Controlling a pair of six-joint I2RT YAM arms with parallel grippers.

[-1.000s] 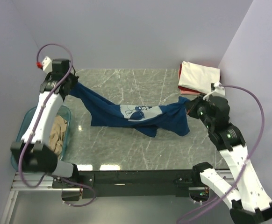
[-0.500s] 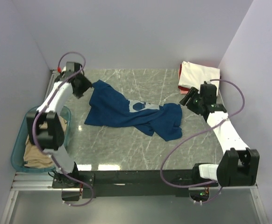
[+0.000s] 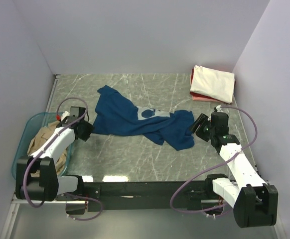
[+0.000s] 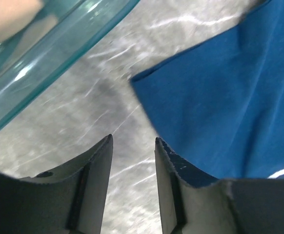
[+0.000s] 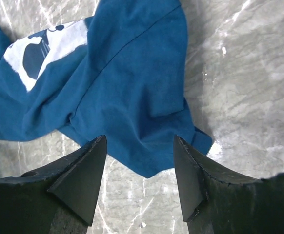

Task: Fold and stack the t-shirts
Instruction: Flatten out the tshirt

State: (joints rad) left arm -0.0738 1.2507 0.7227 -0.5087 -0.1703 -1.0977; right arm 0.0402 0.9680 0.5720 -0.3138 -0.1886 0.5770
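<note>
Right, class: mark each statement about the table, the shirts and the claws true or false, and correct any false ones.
1. The navy t-shirt lies crumpled on the table. True.
2. The right claw grips the navy t-shirt. False: it is open and holds nothing.
3. A folded cream t-shirt lies on a red t-shirt at the far right corner. True.
4. The teal tub is empty. False: tan cloth lies in it.
</note>
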